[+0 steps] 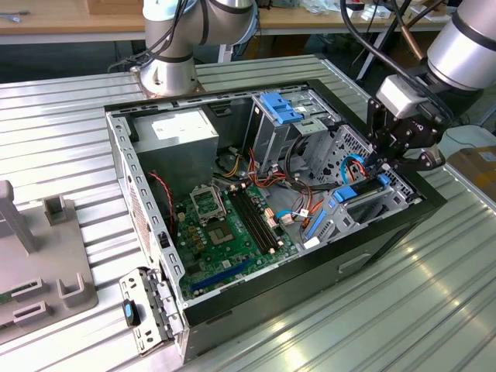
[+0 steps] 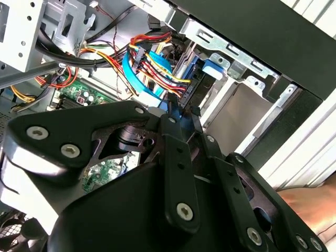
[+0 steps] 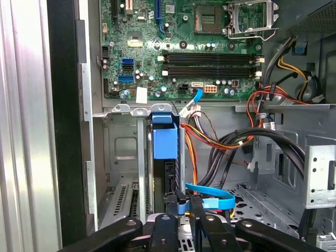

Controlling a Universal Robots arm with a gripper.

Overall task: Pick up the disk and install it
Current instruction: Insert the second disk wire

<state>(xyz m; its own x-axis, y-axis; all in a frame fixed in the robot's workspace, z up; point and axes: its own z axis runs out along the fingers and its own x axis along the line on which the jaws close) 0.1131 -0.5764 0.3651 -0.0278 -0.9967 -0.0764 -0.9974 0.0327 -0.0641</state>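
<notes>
Fingers (image 3: 195, 210) of the black gripper (image 3: 181, 207) look pinched on the edge of the flat grey disk with blue plastic rails (image 3: 165, 140) — standing edgewise just ahead of them in the grey metal drive cage (image 3: 123, 157) — so installation is under way, and seating it calls for a straight push along the slot.

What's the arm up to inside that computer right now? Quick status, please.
Gripper down in the open computer case, shut on the disk. Disk stands on edge in the drive bay. Blue and coloured cables crowd close beside it.
</notes>
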